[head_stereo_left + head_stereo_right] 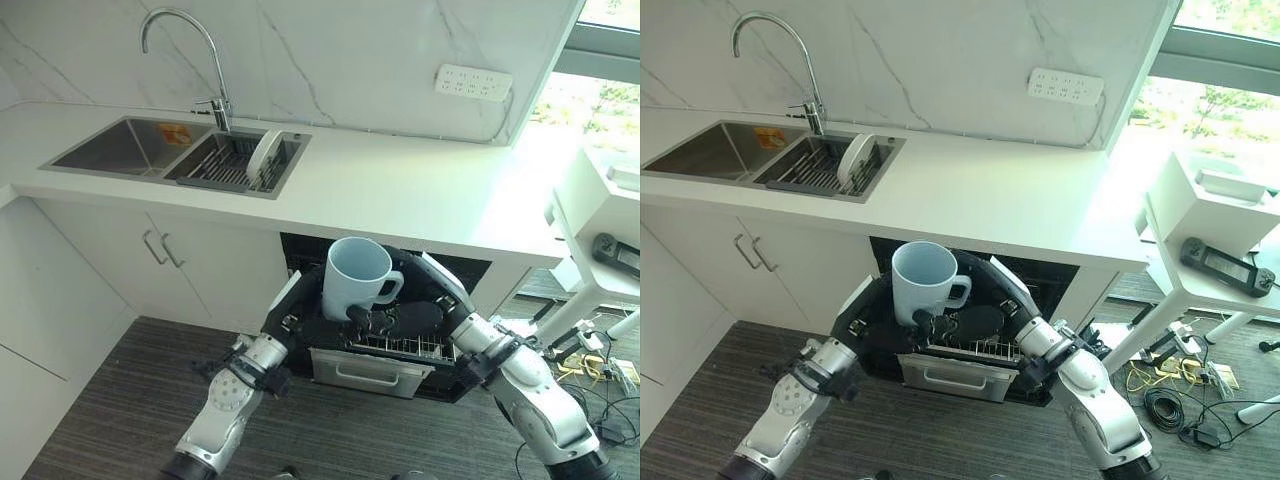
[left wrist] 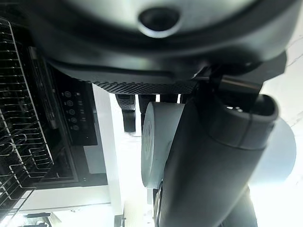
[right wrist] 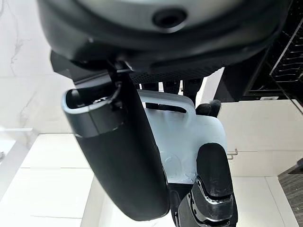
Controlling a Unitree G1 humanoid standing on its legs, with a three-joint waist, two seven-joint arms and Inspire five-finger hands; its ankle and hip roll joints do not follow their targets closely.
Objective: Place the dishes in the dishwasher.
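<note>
mug (image 1: pixel 355 277) above dishwasher rack (image 1: pixel 400 346); plate (image 1: pixel 264 157) in sink (image 1: pixel 130 146)

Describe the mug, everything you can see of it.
The mug is pale blue-white, glossy like ceramic, with one loop handle on the side toward the robot's right. It looks empty, and its open mouth tilts up toward the camera. It is held in the air between both hands, in front of the open dishwasher and above its pulled-out wire rack. The left robot hand presses against its side and base; the right robot hand grips at the handle side.
</note>
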